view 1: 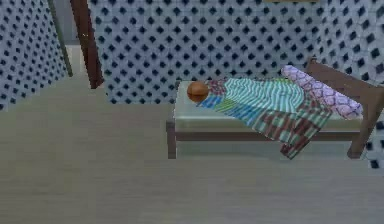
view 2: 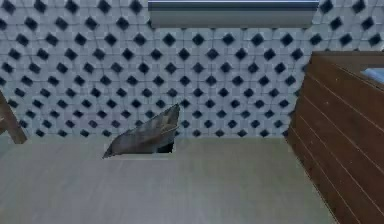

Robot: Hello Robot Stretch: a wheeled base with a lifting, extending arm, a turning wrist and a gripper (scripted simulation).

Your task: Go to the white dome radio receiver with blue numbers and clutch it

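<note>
1. STATUS: search phase. The task has 2 parts: reach the radio, then grasp it. Judged from both views, 0 of 2 parts are complete.

2. GRIPPER: its state cannot be told; wide, narrow or loaded is undetermined. No place can therefore be referenced to the gripper, so places below are given by view.

3. RADIO: its location cannot be told.

4. FORWARD VIEW:
- A bed (view 1: 215, 136) stands right of centre against the patterned wall (view 1: 200, 40).
- A striped blanket (view 1: 270, 105) covers the bed and hangs over its near side.
- A pillow (view 1: 320, 88) lies at the right end.
- An orange ball (view 1: 198, 90) rests at the left end, just beside the blanket.
- A dark door (view 1: 88, 40) stands at the upper left.
- Bare floor (view 1: 90, 150) lies in front of the bed.

5. ARM SIDE VIEW:
- A dark wood dresser (view 2: 335, 140) stands at the right.
- A pale blue thing (view 2: 375, 75) sits on the dresser top at the picture's edge, too small to identify.
- A grey-brown flat thing (view 2: 145, 140) leans at the wall's foot.
- A grey ledge (view 2: 235, 12) runs along the top.

6. REMAINING: locate the radio, drive to it, set the arm side toward it, extend, grasp. The dresser top is a reasonable first surface to check
</note>
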